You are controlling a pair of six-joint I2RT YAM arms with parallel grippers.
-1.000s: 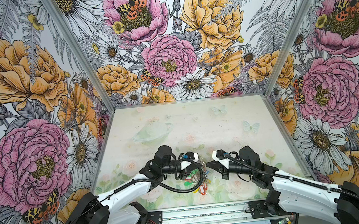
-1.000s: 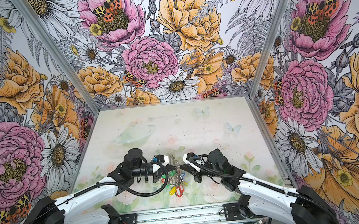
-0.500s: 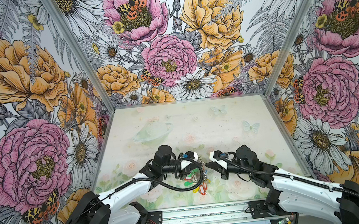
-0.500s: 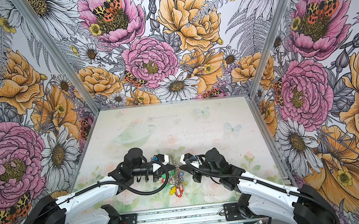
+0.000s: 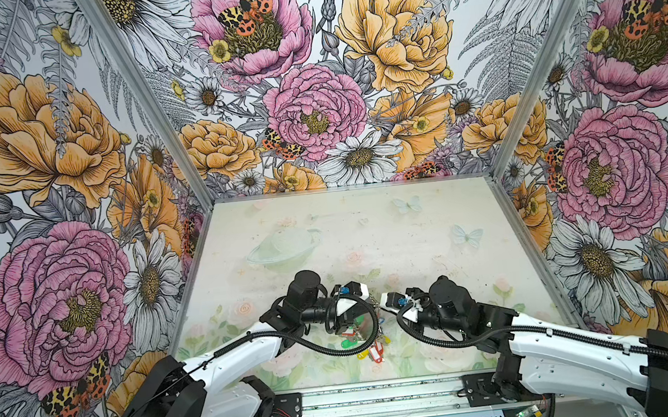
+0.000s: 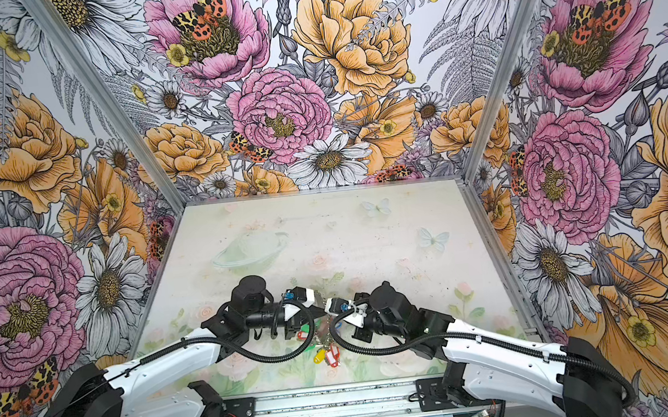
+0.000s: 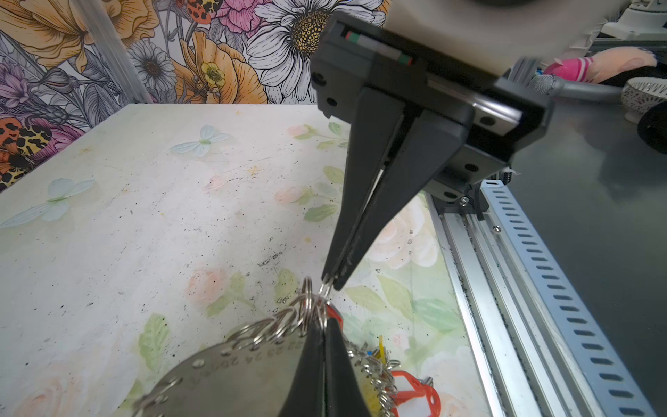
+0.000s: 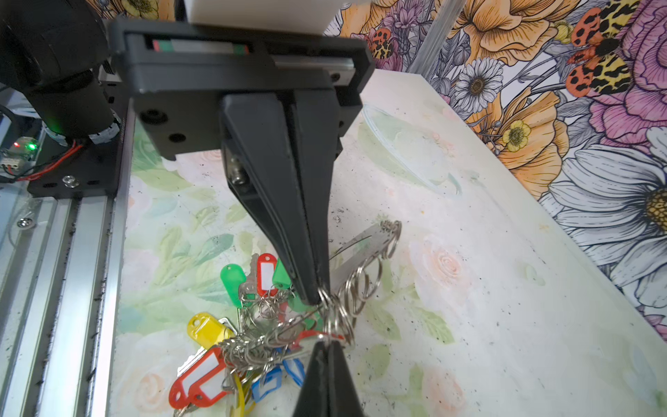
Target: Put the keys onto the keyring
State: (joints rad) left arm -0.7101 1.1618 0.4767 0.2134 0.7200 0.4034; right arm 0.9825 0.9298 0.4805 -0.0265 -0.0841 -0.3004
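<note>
Two grippers meet tip to tip over the middle of the surface's [image 7: 144, 216] front edge. My left gripper [image 8: 317, 298] is clamped on the rim of the keyring [image 7: 231, 379], with the plate tilted up off the surface. My right gripper [image 7: 330, 285] is pinched tight on one small split ring [image 7: 326, 294] at that rim. A red-tagged key [image 8: 202, 379] lies in the bunch just below, by the front edge; I cannot tell whether it is joined yet. I judge this the threading step. Next I want a tiny, steady twist of that ring, with the plate held rigid.
</note>
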